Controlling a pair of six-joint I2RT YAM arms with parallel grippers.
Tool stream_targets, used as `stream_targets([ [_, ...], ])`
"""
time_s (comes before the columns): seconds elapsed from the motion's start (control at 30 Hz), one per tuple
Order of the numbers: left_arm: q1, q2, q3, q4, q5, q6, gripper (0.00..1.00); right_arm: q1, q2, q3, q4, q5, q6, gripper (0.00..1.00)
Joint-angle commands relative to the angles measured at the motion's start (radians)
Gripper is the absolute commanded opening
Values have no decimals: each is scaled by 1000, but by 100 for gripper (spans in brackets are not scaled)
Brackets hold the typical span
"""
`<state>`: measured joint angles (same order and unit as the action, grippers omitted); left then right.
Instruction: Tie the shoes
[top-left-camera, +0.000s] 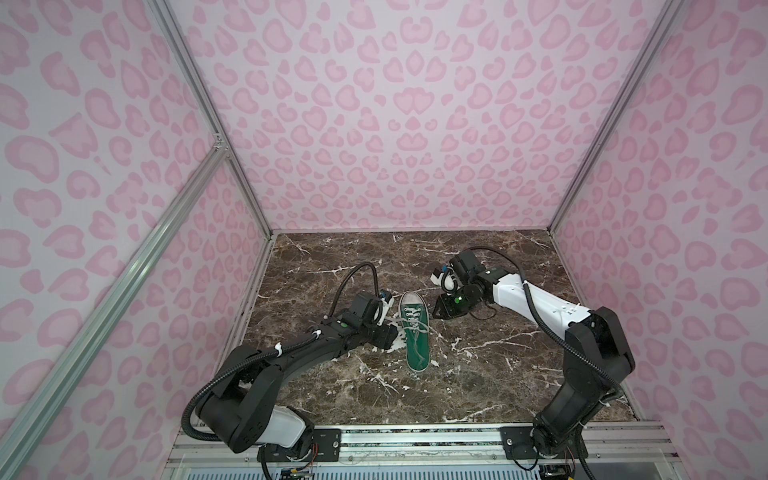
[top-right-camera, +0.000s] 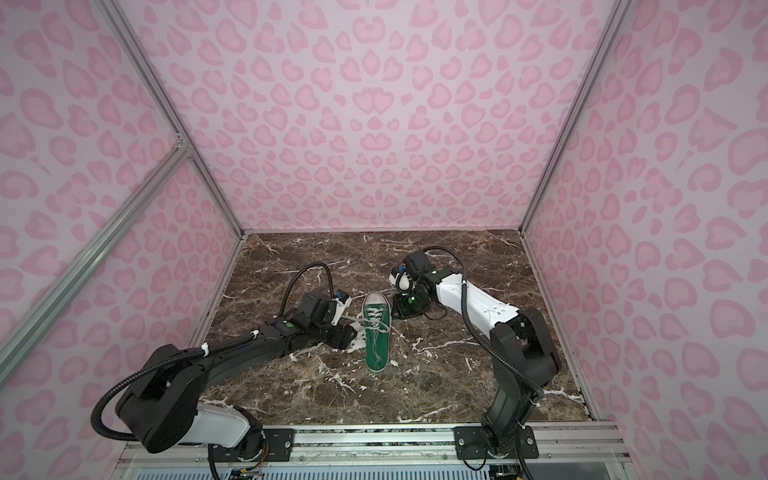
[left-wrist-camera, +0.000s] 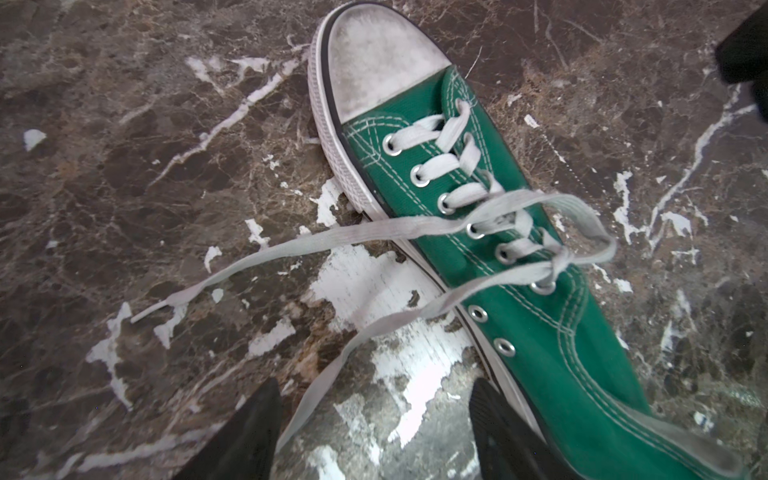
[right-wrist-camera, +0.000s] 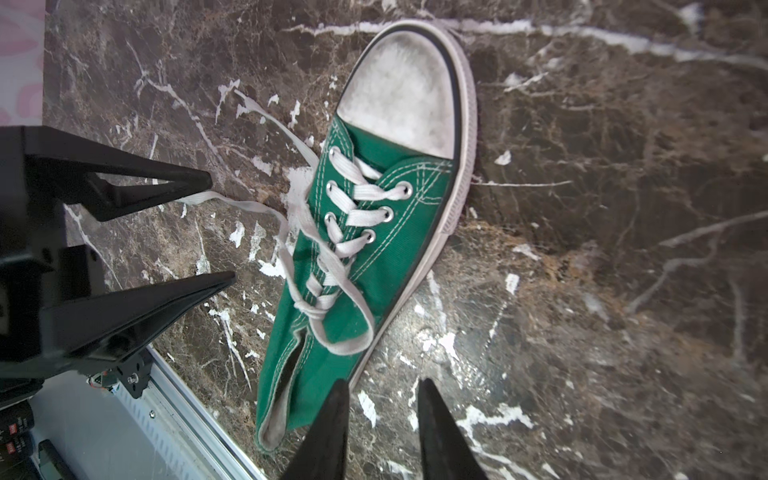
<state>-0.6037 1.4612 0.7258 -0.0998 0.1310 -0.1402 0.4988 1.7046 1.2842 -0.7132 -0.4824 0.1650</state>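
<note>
top views: black left gripper (top-left-camera: 392, 332) just left of green canvas sneaker (top-left-camera: 414, 332) mid marble table (top-left-camera: 478, 374), toe pointing away; right gripper (top-left-camera: 437, 309) farther.
left wrist: jaws wide, empty, straddling white flat lace (left-wrist-camera: 332, 374).
right wrist: jaws slightly parted, empty.

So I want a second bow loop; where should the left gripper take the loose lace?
Probably mid-strand on the loose lace, where it lies flat and alone on the marble beside the shoe. Come from above, the open left gripper straddling its width, away from the knot.

Green canvas shoe (left-wrist-camera: 490, 232), glossy marble tabletop (left-wrist-camera: 124, 124)
</note>
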Motion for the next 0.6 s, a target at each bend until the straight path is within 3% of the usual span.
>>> stream_targets([
  [0.0,0,31,5,75,11,-4,73,-8,-9,-12,-28,-14,-15,31],
  [0.23,-1,105,28,45,-83,-32,68,-20,-19,-24,-22,-25,-3,30],
  [0.57,-5,146,-6,137,23,6,60,-20,-25,-23,-21,-17,18,30],
])
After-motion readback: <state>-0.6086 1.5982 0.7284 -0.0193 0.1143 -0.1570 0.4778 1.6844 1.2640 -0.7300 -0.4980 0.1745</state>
